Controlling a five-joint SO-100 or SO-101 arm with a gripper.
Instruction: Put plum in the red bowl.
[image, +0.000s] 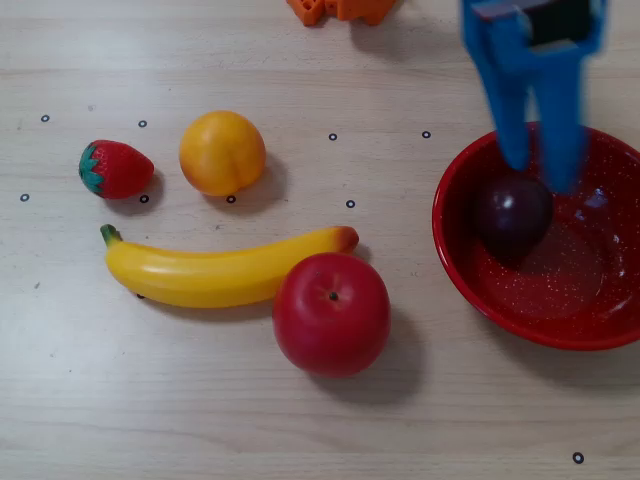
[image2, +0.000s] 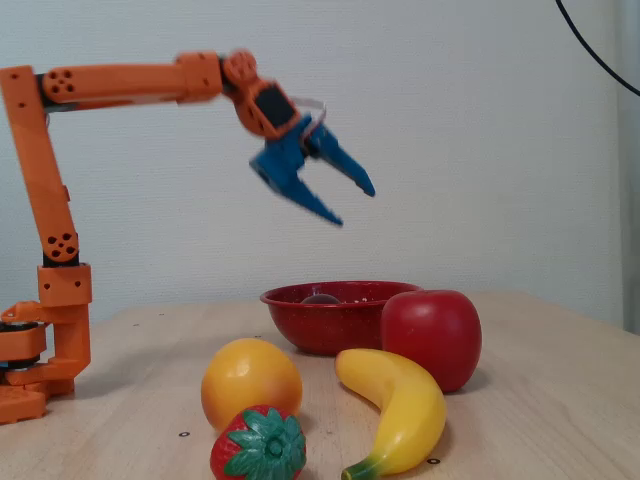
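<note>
Your claw (image2: 355, 203) hangs in the air with its blue fingers (image: 512, 100) spread wide and nothing between them. In the fixed view it sits well above the red bowl (image2: 330, 318), tips angled down and to the right. In the overhead view the two fingers reach over the bowl's far rim (image: 470, 170), and the plum (image: 512, 213) lies just below their tips, resting inside the bowl on its left side, apart from the claw. From the fixed view you can only catch a sliver of the plum above the bowl's rim.

Everything else lies off to the left of your claw in the overhead view: the apple (image: 332, 313) nearest, the banana (image: 220, 270) touching it, then the orange (image: 222, 152) and, farthest out, the strawberry (image: 116, 169), all on the wooden table (image: 300, 430).
</note>
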